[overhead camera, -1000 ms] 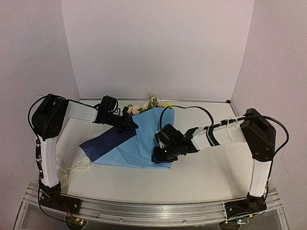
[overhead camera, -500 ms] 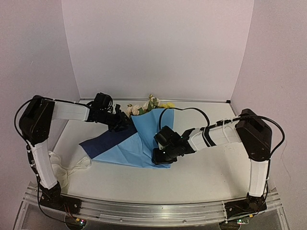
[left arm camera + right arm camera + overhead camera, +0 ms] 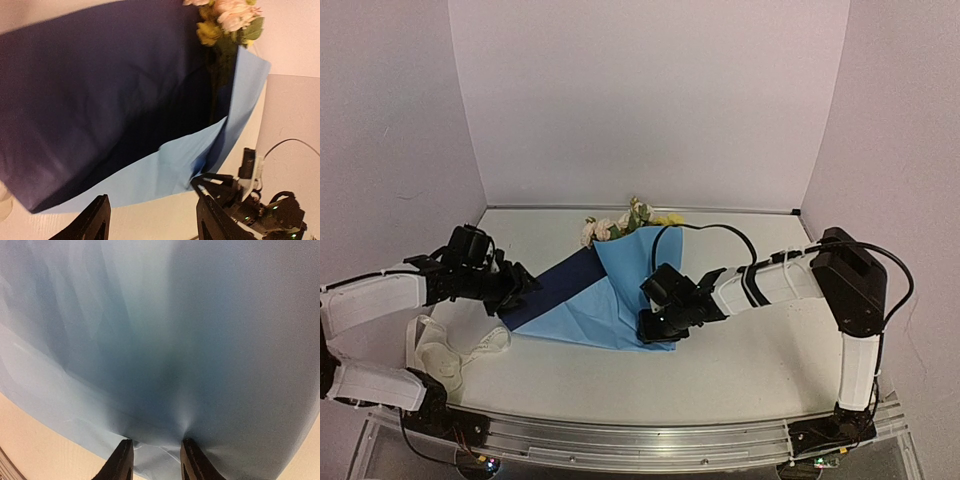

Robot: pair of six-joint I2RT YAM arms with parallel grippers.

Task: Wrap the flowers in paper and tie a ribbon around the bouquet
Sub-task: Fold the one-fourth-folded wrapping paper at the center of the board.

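The light-blue paper (image 3: 590, 310) lies on the table with its light-blue side folded over the dark inner face. The flowers (image 3: 625, 222) poke out at its far end, their stems hidden under the fold. My right gripper (image 3: 657, 324) is at the paper's near right corner, shut on the bunched paper (image 3: 165, 365), which puckers between its fingers (image 3: 120, 462). My left gripper (image 3: 523, 288) hangs open just left of the dark face, holding nothing. The left wrist view shows its gripper (image 3: 152, 220) open over bare table, facing the dark face (image 3: 100, 95) and the blooms (image 3: 227, 20). The off-white ribbon (image 3: 492, 341) lies loose at the near left.
White walls (image 3: 640, 100) close in the table at the back and sides. The ribbon's loops lie under the left forearm (image 3: 370, 300). A metal rail (image 3: 640, 440) runs along the near edge. Bare tabletop (image 3: 750, 360) lies in front of the right arm.
My left gripper has opened, let go of the paper near the flowers and drawn back left and nearer. The dark face now lies flatter. The right gripper has stayed put.
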